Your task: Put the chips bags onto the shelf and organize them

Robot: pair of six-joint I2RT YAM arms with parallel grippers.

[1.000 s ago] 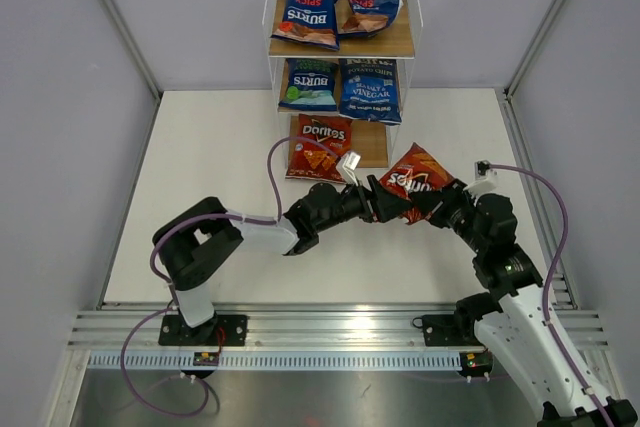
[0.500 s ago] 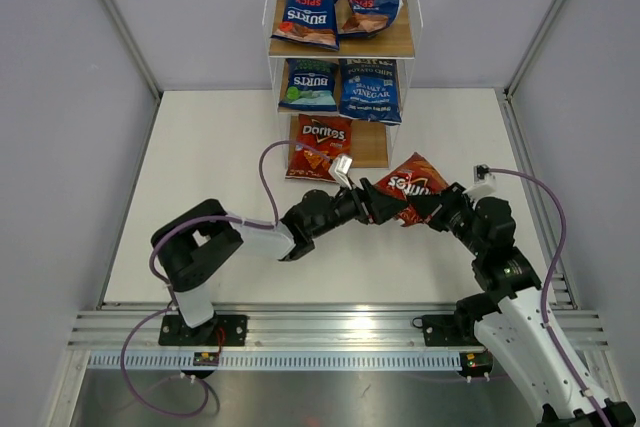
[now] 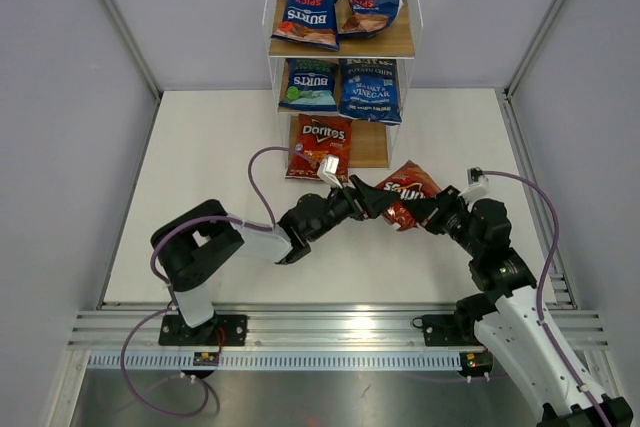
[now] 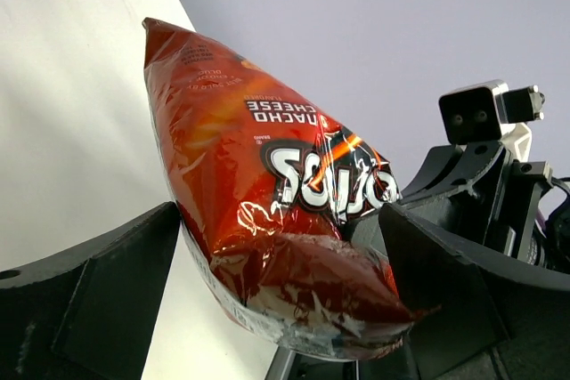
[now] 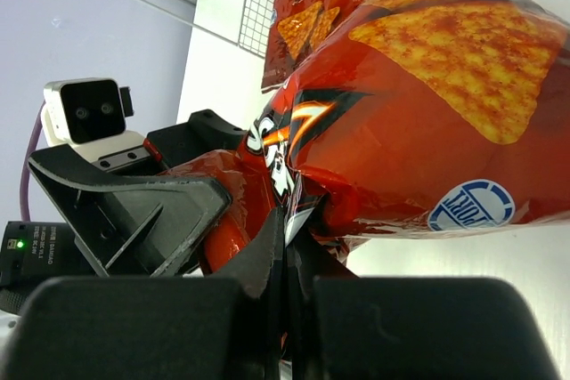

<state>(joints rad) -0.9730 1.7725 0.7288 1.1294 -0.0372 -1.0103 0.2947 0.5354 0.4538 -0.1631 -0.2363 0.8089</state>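
Observation:
A red-orange Doritos bag [image 3: 406,190] hangs above the table just in front of the shelf [image 3: 395,44]. My right gripper [image 3: 421,209] is shut on its crimped edge, as the right wrist view shows [image 5: 289,220]. My left gripper [image 3: 367,197] is open, its fingers on either side of the bag's other end [image 4: 294,220]. Two Burts bags [image 3: 308,12] lie on the top tier. A third Burts [image 3: 308,84] and the Sea Salt & Vinegar bag [image 3: 369,89] are on the middle tier. A second Doritos bag [image 3: 320,147] lies on the bottom tier's left.
Bare wood [image 3: 372,145] shows on the bottom tier to the right of the Doritos bag. The two arms meet nose to nose in front of the shelf. Grey walls enclose the white table [image 3: 200,177] on three sides.
The left gripper has shifted a little to the left and closer to the shelf front. The right gripper's hold has not changed.

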